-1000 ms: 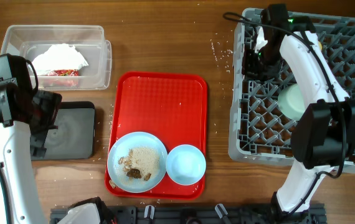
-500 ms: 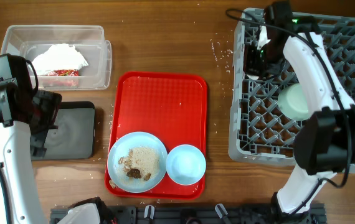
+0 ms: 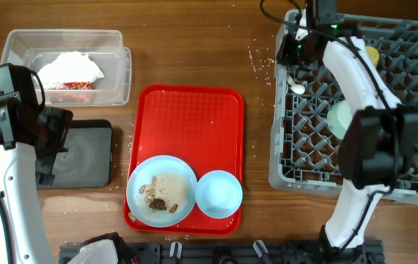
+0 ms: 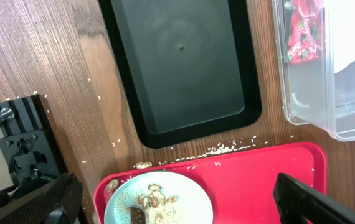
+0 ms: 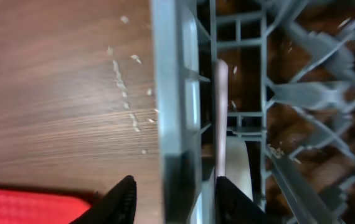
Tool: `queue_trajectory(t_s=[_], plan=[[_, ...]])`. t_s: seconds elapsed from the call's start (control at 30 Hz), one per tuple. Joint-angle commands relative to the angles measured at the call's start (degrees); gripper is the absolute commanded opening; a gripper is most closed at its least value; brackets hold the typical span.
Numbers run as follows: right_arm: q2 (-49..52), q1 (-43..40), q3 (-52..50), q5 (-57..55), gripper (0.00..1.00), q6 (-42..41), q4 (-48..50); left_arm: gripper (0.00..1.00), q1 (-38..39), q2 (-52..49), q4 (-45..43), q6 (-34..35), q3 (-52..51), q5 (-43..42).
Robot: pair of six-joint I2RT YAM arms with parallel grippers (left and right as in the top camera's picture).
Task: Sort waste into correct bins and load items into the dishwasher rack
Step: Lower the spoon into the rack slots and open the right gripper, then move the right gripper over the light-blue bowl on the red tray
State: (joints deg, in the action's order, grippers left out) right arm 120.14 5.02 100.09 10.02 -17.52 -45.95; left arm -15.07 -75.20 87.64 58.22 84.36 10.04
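Up toward the rack's (image 3: 279, 136) far left corner is where I'm watching the right gripper (image 5: 177, 202) pulling to since a second ago. That is uncovering the spoon (image 3: 295, 87), which is lying inside the rack close against its left wall.

The right gripper is hanging released, its fingers (image 5: 124, 199) standing apart and straddling the rack's left wall: one outside over bare wood, one inside. In the wrist view the spoon is sitting just ahead of the inner finger, its handle running along the wall. I'm not making out any contact between them.

Further into the rack, the green bowl (image 3: 339, 117) is resting about midway across, partly under the right arm. The yellow cup (image 3: 371, 53) is showing near the rack's far edge.

Left of the rack I'm seeing the red tray (image 3: 191, 125) carrying the plate (image 3: 139, 180) of food scraps (image 3: 169, 192) and the blue bowl (image 3: 218, 194).

Well left of the rack, the left gripper (image 4: 177, 205) is hovering released, fingers spread wide. The black tray (image 3: 84, 154) and the clear tub (image 3: 62, 37), holding a napkin (image 3: 70, 67) and wrappers (image 3: 70, 86), are lying out there too.
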Motion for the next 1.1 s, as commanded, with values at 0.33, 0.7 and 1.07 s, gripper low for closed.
queue_trajectory(t_s=[0.33, 0.7, 1.07], plan=[[3.8, 9.0, 0.0, -8.8, 0.25, -1.2, 0.7, 1.0, -0.2, 0.3, 0.1, 1.0, -0.2, 1.0], [3.7, 11.2, 0.1, -7.9, 0.29, -2.2, -1.0, 1.0, -0.2, 0.3, 0.1, 1.0, -0.2, 1.0], [-2.2, 11.1, 7.0, -8.9, 0.56, -2.1, -6.6, 1.0, -0.2, 0.3, 0.1, 1.0, -0.2, 1.0]])
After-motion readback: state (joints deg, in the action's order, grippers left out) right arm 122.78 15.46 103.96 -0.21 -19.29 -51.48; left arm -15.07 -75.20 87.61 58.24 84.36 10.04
